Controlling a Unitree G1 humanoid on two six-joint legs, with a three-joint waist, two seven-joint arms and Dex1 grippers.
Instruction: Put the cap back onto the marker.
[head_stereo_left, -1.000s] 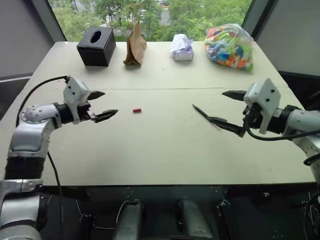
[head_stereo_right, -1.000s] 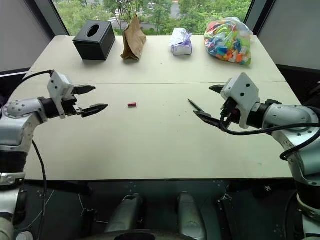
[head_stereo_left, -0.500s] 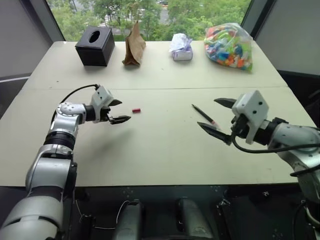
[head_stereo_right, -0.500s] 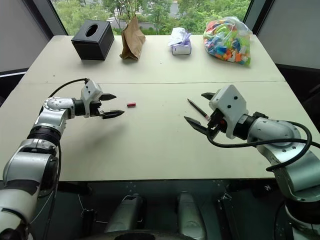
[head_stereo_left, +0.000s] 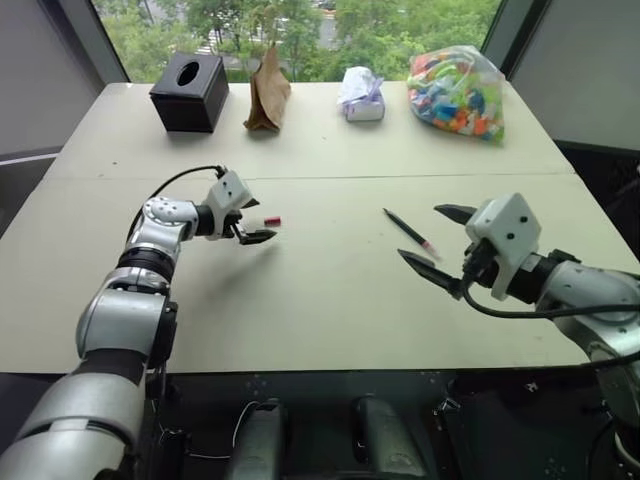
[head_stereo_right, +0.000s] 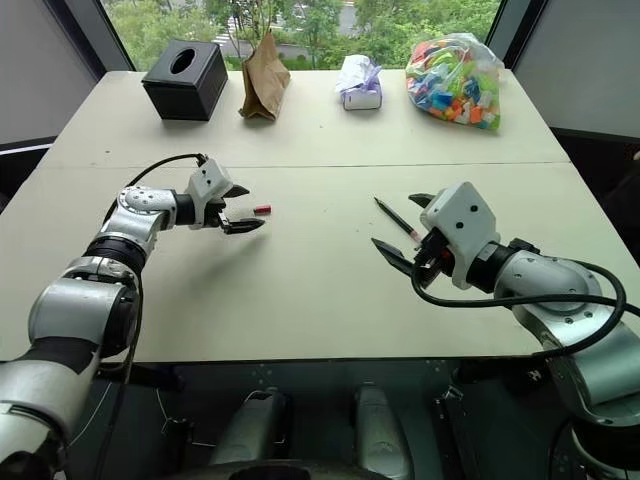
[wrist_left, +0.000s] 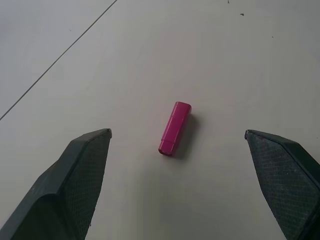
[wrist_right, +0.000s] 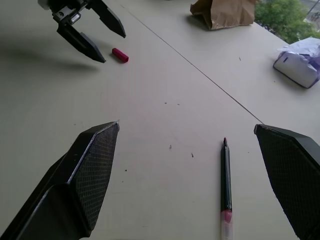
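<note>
The cap (head_stereo_left: 273, 220) is a small red cylinder lying on its side on the pale table (head_stereo_left: 300, 300), left of centre. My left gripper (head_stereo_left: 264, 221) is open, low over the table, with a fingertip on either side of the cap and not touching it; the left wrist view shows the cap (wrist_left: 175, 128) a little ahead of the tips. The marker (head_stereo_left: 410, 230), thin and black, lies flat right of centre. My right gripper (head_stereo_left: 420, 232) hovers open just near of it, and in the right wrist view the marker (wrist_right: 226, 185) lies between its two fingers (wrist_right: 90, 180).
Along the table's far edge stand a black tissue box (head_stereo_left: 190, 90), a brown paper bag (head_stereo_left: 268, 95), a white and purple packet (head_stereo_left: 363, 95) and a clear bag of colourful pieces (head_stereo_left: 457, 92). A seam runs across the table behind both grippers.
My left gripper has reached forward, rightward and down until its open tips flank the cap. The right gripper stays open by the marker, barely shifted. The camera view has barely shifted.
</note>
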